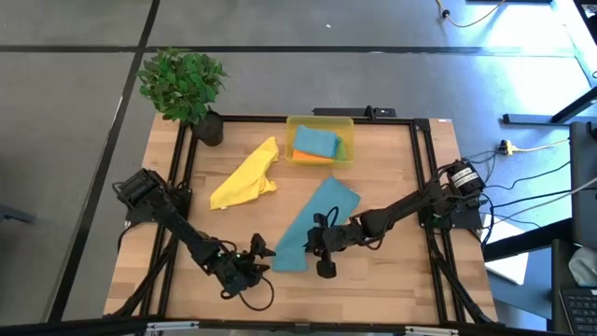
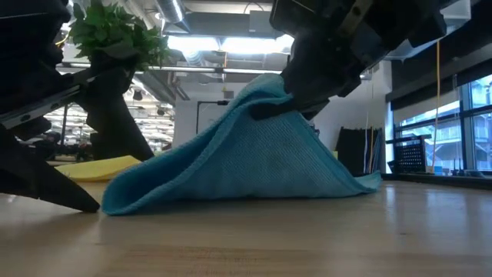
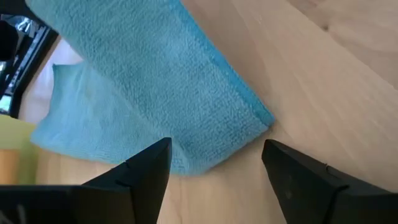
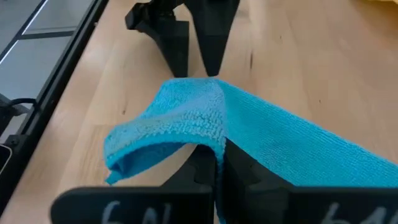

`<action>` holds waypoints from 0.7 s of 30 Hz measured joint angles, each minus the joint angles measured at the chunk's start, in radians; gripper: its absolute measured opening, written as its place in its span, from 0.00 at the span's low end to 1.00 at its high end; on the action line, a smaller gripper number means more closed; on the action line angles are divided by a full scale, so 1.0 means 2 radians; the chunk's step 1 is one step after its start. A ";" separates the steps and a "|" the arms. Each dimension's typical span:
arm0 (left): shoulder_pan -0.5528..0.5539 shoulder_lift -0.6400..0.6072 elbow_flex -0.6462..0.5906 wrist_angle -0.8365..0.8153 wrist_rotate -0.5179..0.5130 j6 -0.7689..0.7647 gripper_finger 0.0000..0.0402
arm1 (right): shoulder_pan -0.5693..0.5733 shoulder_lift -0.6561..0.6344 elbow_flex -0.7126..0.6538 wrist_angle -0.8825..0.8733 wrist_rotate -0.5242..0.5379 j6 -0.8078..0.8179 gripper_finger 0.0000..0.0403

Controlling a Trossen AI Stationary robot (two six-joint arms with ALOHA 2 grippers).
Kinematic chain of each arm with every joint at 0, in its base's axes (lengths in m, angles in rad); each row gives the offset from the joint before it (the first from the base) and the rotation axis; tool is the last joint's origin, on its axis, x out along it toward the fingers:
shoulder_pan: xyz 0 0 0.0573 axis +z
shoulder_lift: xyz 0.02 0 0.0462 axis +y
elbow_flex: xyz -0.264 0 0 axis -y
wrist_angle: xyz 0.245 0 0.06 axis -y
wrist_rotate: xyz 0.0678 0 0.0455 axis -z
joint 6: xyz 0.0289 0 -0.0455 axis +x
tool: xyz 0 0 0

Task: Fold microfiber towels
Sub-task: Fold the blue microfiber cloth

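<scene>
Step in hand, as I read it: mid-fold on the teal-blue towel point(image 1: 312, 224), which lies as a long strip diag. across the middle of the wooden tabletop point(image 1: 392, 280). The right gripper point(image 4: 217, 163) has its fingers closed tight on one edge of the cloth and holds that edge up off the wood, so the towel tents w/ both ends on the surface. The left gripper point(image 3: 214, 163) sits just beside the towel's near folded corner, fingers spread wide, nothing between them. Next move prob. calls for the right arm to carry the pinched edge over and lay it flat on the rest of the cloth, edges lined up, while the left either pins the corner or re-grasps; risk is the soft cloth slumping or sliding. Other towels: the yellow towel point(image 1: 244, 177) lies crumpled on the tabletop nr the potted plant point(image 1: 184, 82); a second teal-blue one sits atop an orange one, w/ a green edge showing, in the translucent yellow bin point(image 1: 320, 124) at the far side. Views: only the low view shows the lift and tent shape; the high view best shows bin and layout; the right wrist view shows the pinch itself; the left wrist view shows the open gap at the corner.
</scene>
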 joint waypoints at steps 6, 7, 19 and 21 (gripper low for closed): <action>0.000 0.009 0.001 0.003 0.001 0.008 0.62 | 0.000 0.000 0.000 -0.004 0.001 0.000 0.02; 0.000 0.010 0.001 0.005 0.003 0.013 0.62 | 0.000 0.000 0.000 -0.004 0.001 0.000 0.02; 0.001 0.011 0.001 0.025 0.008 0.060 0.60 | 0.000 0.000 0.000 -0.006 0.001 0.001 0.02; 0.003 0.011 0.001 0.025 0.008 0.060 0.60 | 0.000 0.000 0.000 -0.007 0.001 0.001 0.02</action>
